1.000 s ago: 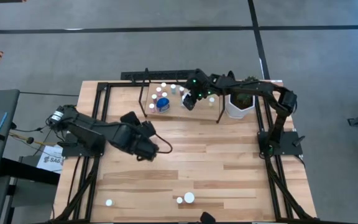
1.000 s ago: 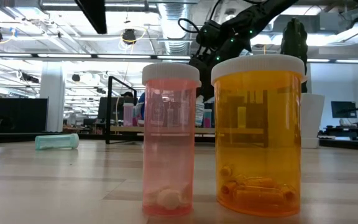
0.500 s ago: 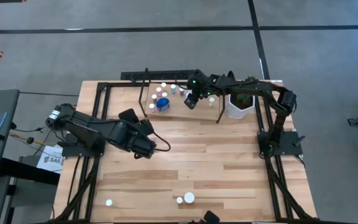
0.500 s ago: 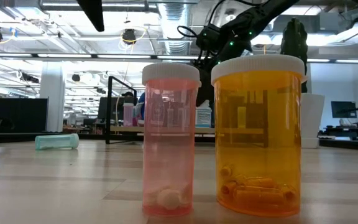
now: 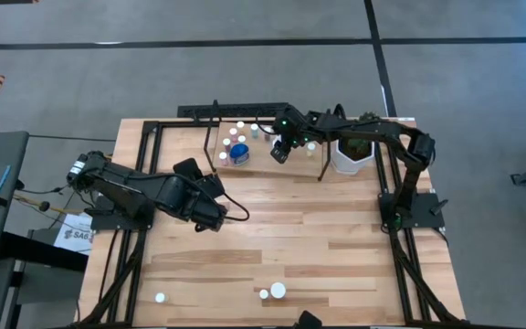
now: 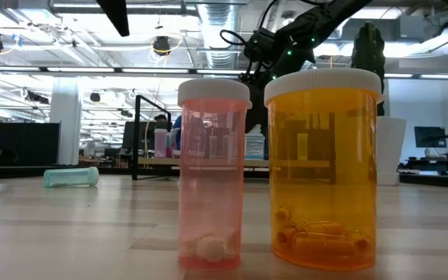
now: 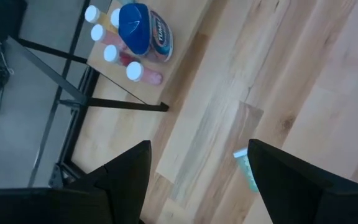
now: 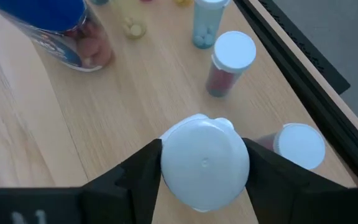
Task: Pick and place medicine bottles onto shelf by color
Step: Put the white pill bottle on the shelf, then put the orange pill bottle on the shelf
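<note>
The shelf (image 5: pixel 265 163) stands at the table's far side. Its wood board carries a larger blue bottle (image 5: pixel 238 153) and several small white-capped bottles (image 8: pixel 232 59). My right gripper (image 5: pixel 281 148) is over the board, open around a white-capped medicine bottle (image 8: pixel 204 163). My left gripper (image 7: pixel 197 180) is open and empty over the table's left middle (image 5: pixel 210 212). A teal bottle (image 7: pixel 247 171) lies on its side just beyond its fingers. A pink bottle (image 6: pixel 212 171) and an orange bottle (image 6: pixel 323 163) stand upright near the near edge. My right gripper has let go of the bottle between its two fingers (image 8: pixel 138 171), one on either side just under the white cap (image 8: pixel 204 155). The fingers come from above, pointing down. The bottle is upright on the shelf board; its cap hides its body and base.
A white pot with a green plant (image 5: pixel 352 151) stands right of the shelf. Another white-capped bottle (image 5: pixel 160 297) stands at the near left. Black frame rails (image 5: pixel 140 155) run along the table's left and right sides. Bare wood lies in the table's middle.
My left gripper has stayed about in place, still open. My right gripper has stayed over the shelf, open around the bottle.
</note>
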Tool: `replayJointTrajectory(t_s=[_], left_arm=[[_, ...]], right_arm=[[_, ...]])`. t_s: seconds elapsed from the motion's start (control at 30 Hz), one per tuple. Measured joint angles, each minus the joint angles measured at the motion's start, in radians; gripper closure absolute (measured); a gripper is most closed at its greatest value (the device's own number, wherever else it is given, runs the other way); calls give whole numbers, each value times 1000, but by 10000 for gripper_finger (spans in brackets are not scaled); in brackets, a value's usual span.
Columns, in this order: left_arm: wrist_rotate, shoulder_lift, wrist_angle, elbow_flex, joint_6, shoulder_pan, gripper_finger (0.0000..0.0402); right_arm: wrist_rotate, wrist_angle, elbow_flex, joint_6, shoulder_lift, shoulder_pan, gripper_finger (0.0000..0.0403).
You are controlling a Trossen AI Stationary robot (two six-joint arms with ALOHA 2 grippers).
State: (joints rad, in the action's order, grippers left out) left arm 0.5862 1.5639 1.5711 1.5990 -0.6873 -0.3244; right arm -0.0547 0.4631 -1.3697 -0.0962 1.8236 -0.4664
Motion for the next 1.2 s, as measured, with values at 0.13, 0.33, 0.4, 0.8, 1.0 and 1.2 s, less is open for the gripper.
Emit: replayJointTrajectory(t_s=[0.13,0.33,0.4,0.8,1.0,1.2], left_arm=[[-3,0,0,0,-3,0,148],[-3,0,0,0,-4,0,148],[-3,0,0,0,-4,0,148],[-25,0,0,0,-5,-3,148],[-60,0,-23,0,66,-35,148],[-108,0,-22,0,72,-76,148]], right_arm=[[0,2,0,18,0,0,156],[1,124,-79,53,-13,13,148],[1,196,-124,58,-13,16,148],[8,515,-232,56,-13,111,148],[46,614,-218,43,-13,276,148],[48,596,-216,12,-13,482,148]])
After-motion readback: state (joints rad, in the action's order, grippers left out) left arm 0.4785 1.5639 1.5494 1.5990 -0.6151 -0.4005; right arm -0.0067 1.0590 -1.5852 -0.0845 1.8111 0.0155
